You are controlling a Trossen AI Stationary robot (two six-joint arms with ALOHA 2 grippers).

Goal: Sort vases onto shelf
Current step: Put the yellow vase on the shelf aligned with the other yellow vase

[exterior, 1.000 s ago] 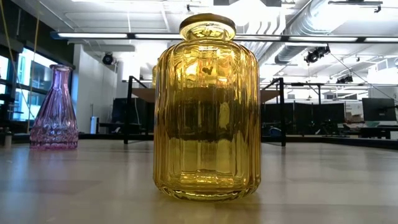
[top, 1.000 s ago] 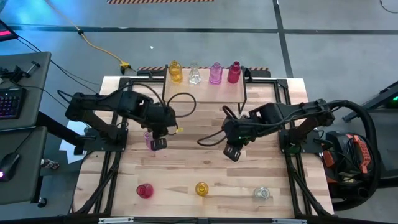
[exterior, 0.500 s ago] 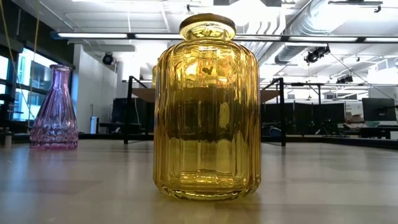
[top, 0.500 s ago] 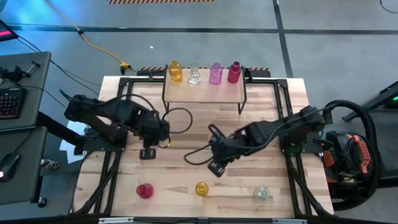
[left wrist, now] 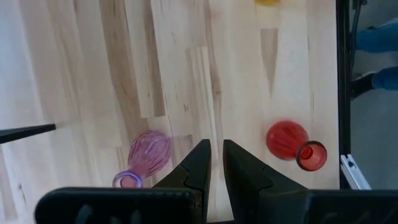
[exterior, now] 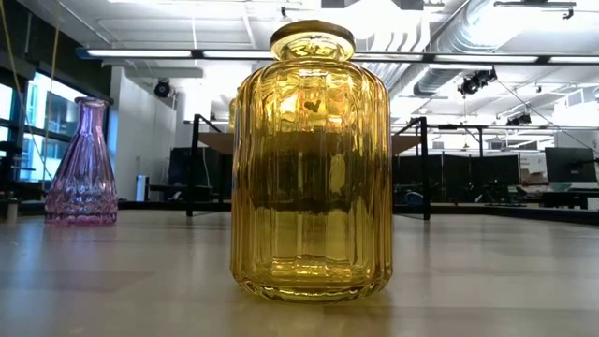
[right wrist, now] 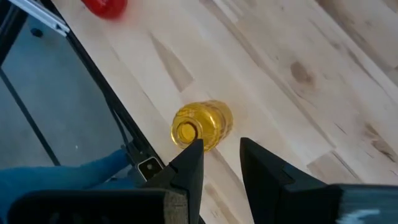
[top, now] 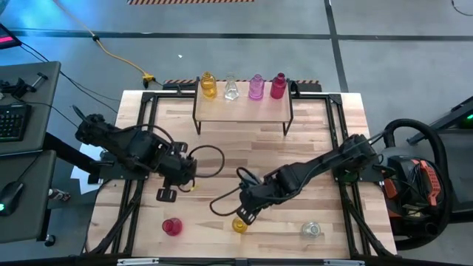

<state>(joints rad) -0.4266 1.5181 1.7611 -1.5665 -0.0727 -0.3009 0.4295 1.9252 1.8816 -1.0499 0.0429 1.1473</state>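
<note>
Both arms have swung nearer: right gripper (top: 244, 214), fingers apart, hovers over yellow vase (top: 239, 224); left gripper (top: 165, 195), together, beside pink vase (left wrist: 144, 158).

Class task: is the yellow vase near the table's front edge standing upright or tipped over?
Upright: the yellow vase stands on its flat base, mouth up; the right gripper hangs above it.

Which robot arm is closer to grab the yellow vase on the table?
The right arm. Its gripper hangs right beside the yellow vase, fingers parted. The left gripper is farther off, fingers shut and empty, nearer the pink vase.
</note>
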